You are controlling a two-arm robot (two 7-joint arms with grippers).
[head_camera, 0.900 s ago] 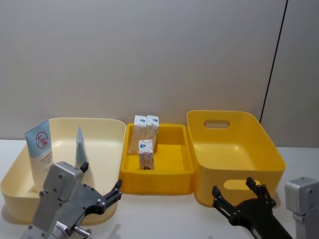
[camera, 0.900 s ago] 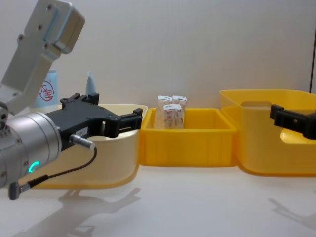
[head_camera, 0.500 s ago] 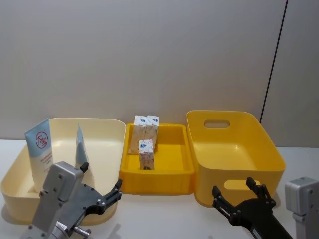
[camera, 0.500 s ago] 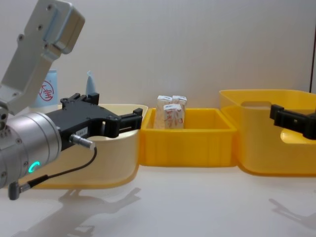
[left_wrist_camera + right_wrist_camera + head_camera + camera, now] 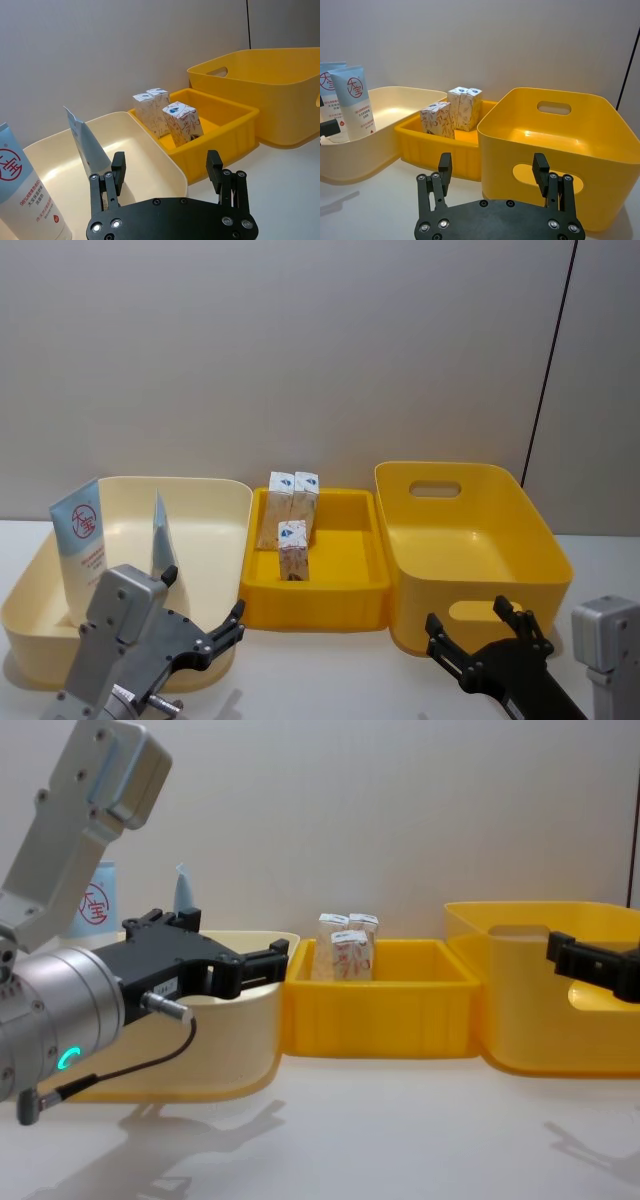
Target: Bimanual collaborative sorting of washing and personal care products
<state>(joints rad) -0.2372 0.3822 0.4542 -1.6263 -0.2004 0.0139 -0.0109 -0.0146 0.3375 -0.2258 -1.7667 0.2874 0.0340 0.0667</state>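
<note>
Three small cream cartons with reddish print stand upright in the low yellow tray: two at the back and one in front. A light-blue-and-white tube with a red round logo and another like it lean inside the cream bin. My left gripper hovers open just in front of that bin, nothing between its fingers. In front of the large yellow bin, my right gripper is open and empty too. The wrist views show the same open jaws.
The three containers stand side by side against a grey wall: cream bin left, yellow tray centre, handled yellow bin right. White tabletop lies bare in front of them. A dark cable runs down the wall at right.
</note>
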